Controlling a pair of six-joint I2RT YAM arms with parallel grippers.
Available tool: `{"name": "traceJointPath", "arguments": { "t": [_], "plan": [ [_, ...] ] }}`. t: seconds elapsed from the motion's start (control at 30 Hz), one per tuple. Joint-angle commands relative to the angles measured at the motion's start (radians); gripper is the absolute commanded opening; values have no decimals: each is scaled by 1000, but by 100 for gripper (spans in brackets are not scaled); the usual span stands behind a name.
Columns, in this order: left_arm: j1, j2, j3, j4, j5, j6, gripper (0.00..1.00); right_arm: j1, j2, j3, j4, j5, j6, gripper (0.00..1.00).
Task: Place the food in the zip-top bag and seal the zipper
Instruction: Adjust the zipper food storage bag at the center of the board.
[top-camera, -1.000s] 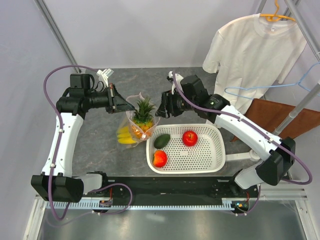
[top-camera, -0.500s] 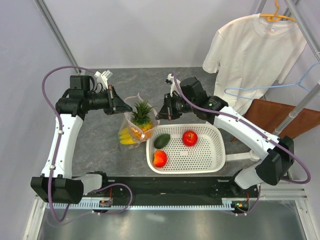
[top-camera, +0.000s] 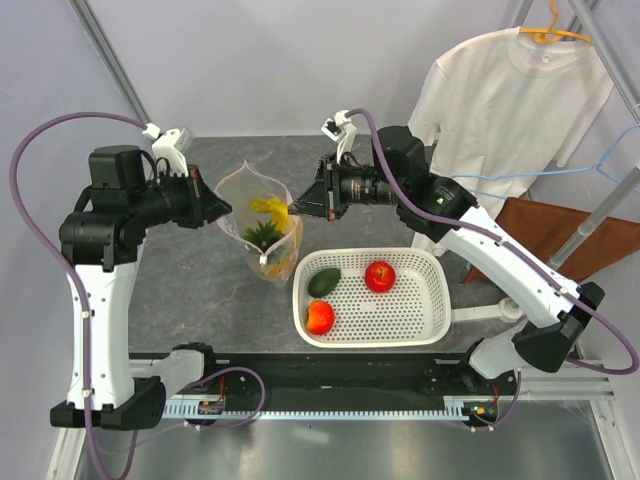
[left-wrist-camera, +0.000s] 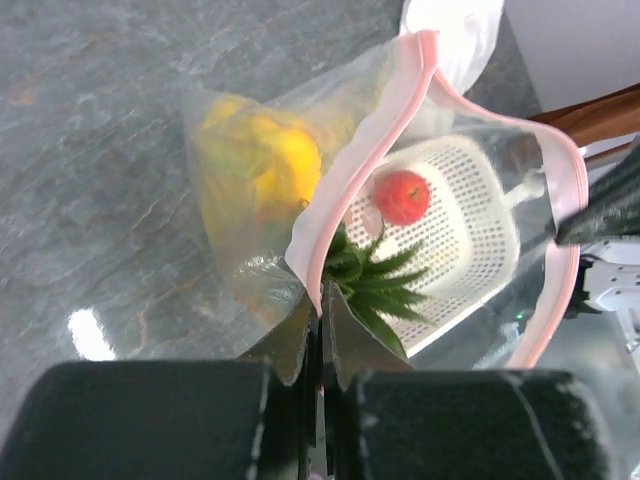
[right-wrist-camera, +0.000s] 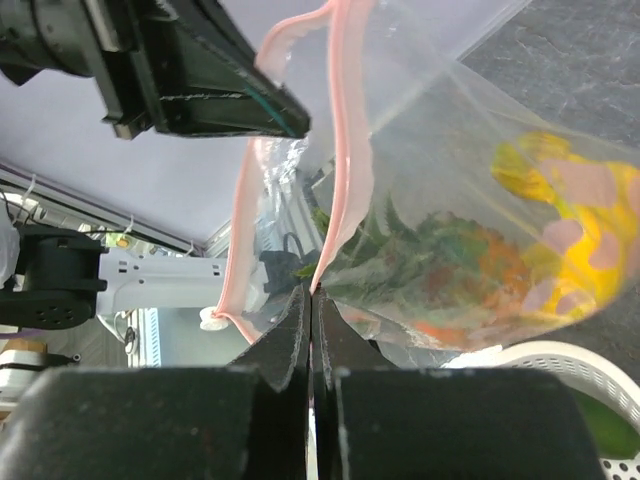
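My left gripper (top-camera: 222, 206) has its jaws pressed together on 1 side of the bag (top-camera: 258, 225), pinching the rim right at the pink zipper (left-wrist-camera: 355, 160). My right gripper (top-camera: 297, 207) pinches the opposite side of the rim; its fingers (right-wrist-camera: 285, 340) meet with only the thin plastic between them. The bag hangs between my 2 grippers with its mouth pulled open, the zipper strips bowed apart into a loop. It sits over the gray table (top-camera: 200, 290), near the far left corner of the white basket (top-camera: 440, 300). I cannot tell whether the bottom of the bag touches the table.

Inside the bag I see 2 pieces of food. The yellow bananas (top-camera: 265, 207) lie against the clear wall, and the pineapple (top-camera: 272, 255) sits beside them, its green crown toward the open mouth and its orange body at the bottom.

3 pieces are in the basket, outside the bag. The red apple (top-camera: 379, 276) is near the far rim, the dark green avocado (top-camera: 323, 282) is at the left end, and the red-orange fruit (top-camera: 319, 317) is in the near left corner. Only the apple lies apart from the others.

A white T-shirt (top-camera: 510, 110) hangs behind my right arm.
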Motion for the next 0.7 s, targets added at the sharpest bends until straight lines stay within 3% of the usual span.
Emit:
{"name": "traceJointPath", "arguments": {
  "t": [0.0, 0.17, 0.43, 0.53, 0.57, 0.63, 0.67],
  "plan": [
    [-3, 43, 13, -101, -94, 85, 2, 0, 2, -87, 27, 9, -6, 0],
    [-6, 92, -38, -138, -92, 105, 2, -6, 31, -137, 24, 87, -58, 0],
    [-8, 82, -129, -69, -39, 75, 2, -40, 21, -126, -41, 127, -161, 0],
    [-8, 88, -142, -54, -31, 58, 2, -77, -19, -120, -100, 137, -234, 41],
    [-8, 91, -148, -52, -28, 56, 2, -106, -33, -132, -114, 144, -250, 60],
    [-8, 97, -153, -49, -17, 55, 2, -144, -86, -163, -154, 141, -325, 80],
    [-8, 102, -156, -49, 0, 58, 2, -176, -108, -205, -166, 137, -356, 85]
  ]
}}
